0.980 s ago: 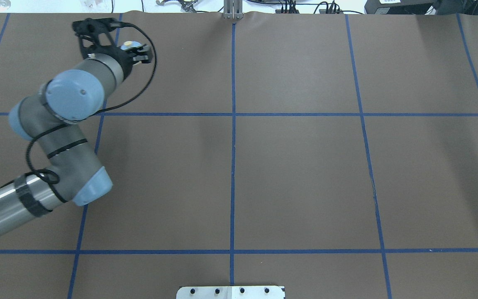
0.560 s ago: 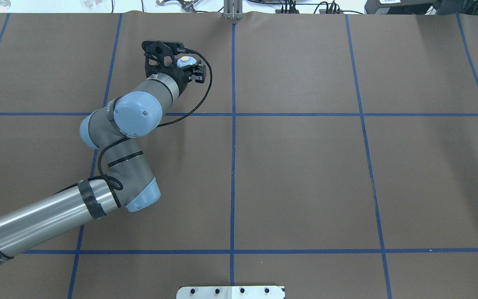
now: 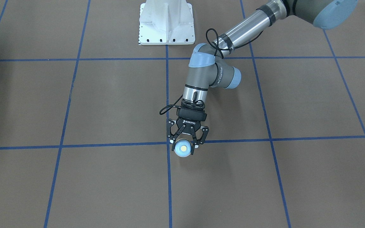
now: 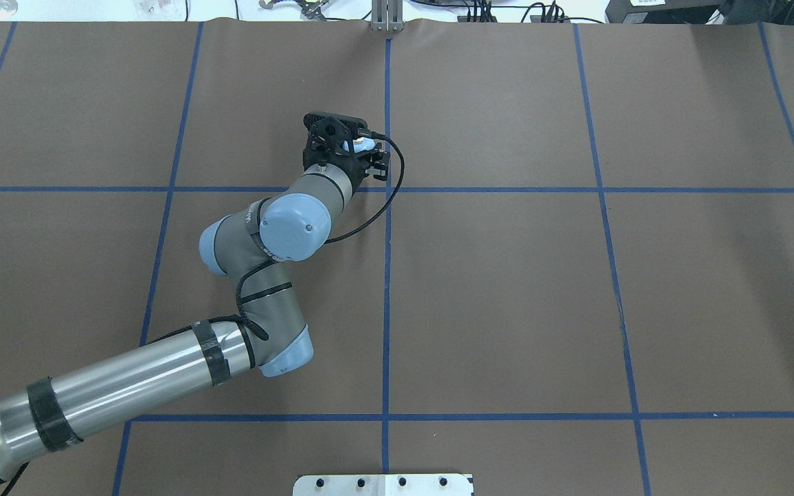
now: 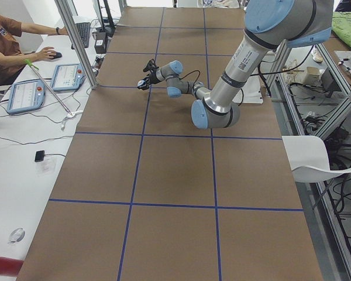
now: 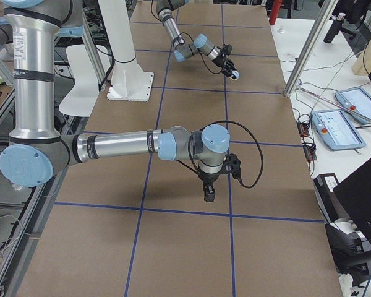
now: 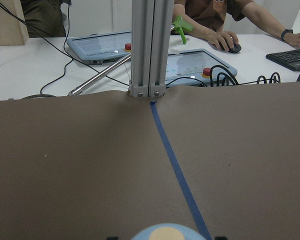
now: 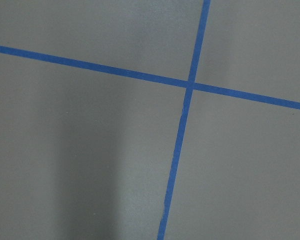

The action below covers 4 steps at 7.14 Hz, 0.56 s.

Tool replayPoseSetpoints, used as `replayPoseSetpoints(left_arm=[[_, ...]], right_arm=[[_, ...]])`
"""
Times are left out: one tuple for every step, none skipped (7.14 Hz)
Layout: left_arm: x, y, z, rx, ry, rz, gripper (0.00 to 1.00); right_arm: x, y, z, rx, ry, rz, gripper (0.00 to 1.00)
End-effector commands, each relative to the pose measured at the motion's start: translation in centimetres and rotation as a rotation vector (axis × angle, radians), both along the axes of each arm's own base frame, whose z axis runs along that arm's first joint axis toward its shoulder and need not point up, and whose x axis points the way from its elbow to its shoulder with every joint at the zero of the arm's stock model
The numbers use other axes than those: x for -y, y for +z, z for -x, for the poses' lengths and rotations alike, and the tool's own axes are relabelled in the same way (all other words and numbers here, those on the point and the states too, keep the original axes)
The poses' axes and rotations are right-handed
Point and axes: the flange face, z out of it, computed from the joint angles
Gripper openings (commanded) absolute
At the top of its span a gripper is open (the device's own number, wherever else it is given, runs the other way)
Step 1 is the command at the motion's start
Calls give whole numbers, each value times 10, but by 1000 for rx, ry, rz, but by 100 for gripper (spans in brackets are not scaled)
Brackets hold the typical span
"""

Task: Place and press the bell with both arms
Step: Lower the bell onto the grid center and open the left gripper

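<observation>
Since 1 s ago the L arm has swung across the overhead view, from upper left to the middle. Its L gripper now sits just left of the middle blue line, a bit above the upper cross line. The bell went w/ it.

The bell is between the two black fingers. They are closed in on its sides, so the grip is only as wide as the bell. Its cream button faces up. In the front view it's near the centre, by where two blue lines cross. It's held clear of the table.

In the overhead view the wrist hides most of the bell, and only a bit of blue peeks out.

The R arm shows only in the right side view, low centre. Its R gripper points down, well apart from the bell. Open or closed: can't tell.

Around: a white pedestal at top centre of the front view. A metal post stands at the table's far edge, ahead of the bell in the L wrist view. Behind it are tablets and a person's hand on a mouse.
</observation>
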Motion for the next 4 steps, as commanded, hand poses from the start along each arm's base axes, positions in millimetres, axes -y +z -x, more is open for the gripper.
replayPoseSetpoints(left_arm=[[-17,-15,-30,-4,33,-4,0],[-24,-13,-36,0,44,-2,0],[-32,-13,-43,1,55,-2,0],[-34,-13,-44,0,59,0,33]], right_arm=[[0,0,1,-1,-1,1,100],[0,1,1,-2,-3,1,100],[0,1,1,-3,-3,1,100],[0,1,2,-3,-5,1,100]])
